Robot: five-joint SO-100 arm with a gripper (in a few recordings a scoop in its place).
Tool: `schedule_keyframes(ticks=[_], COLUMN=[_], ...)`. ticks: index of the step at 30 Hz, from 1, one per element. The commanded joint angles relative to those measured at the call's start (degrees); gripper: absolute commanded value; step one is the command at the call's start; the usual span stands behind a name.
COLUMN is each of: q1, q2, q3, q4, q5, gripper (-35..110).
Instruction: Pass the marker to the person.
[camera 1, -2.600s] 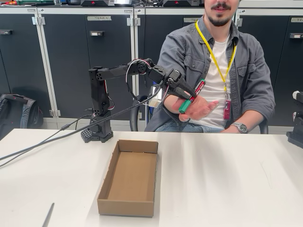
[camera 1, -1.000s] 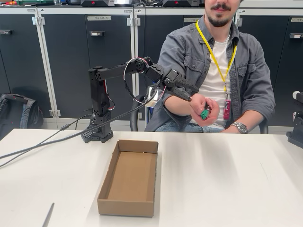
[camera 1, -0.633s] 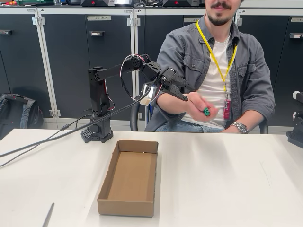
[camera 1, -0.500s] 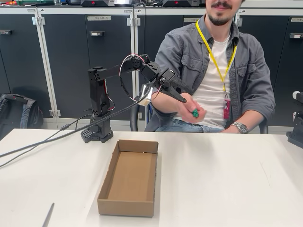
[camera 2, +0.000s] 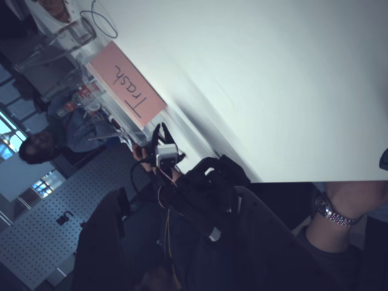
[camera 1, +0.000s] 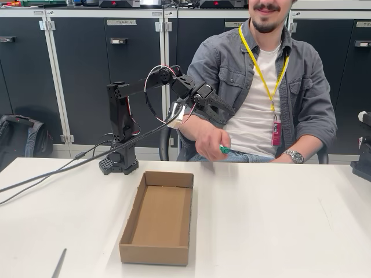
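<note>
**A:** Over the back edge of the desk [camera 1: 278, 220], the marker [camera 1: 224, 150] is in the person's hand [camera 1: 210, 139], green end poking out to the picture's right. The person [camera 1: 264, 87] sits behind the desk, fist closed round it, low, just above the desk edge.

**B:** And the pincer?

**A:** Pincer [camera 1: 225, 109] is up beside the person's chest, above that hand and apart from it. Nothing in it that I can see. Fingers look part open, a little over half as far as they go; dark against the shirt.

**B:** So the handover's done?

**A:** I'd judge so. Marker is fully in the hand, no contact with the arm.

**B:** Anything left to do well?

**A:** Retreat cleanly. Pull the arm back toward its base [camera 1: 119, 162], away from the person's forearm and the yellow lanyard [camera 1: 261, 63]. Keep it high enough to clear the cardboard box [camera 1: 157, 217] sitting open on the desk in front of the base. Slow move, since the hand is right below the pincer.

**B:** Wrist view any help?

**A:** Not much. Tilted, dim, desk surface and a wristwatch [camera 2: 330, 210] at the lower right.
</note>
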Motion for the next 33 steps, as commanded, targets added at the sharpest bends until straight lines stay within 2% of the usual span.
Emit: schedule_keyframes(ticks=[1, 33], q1=[0.4, -0.7], q2=[3.0, 6.2], q3=[-2.5, -0.1], q4=[0.5, 0.4], q5=[-0.9, -0.4], gripper=[36, 35])
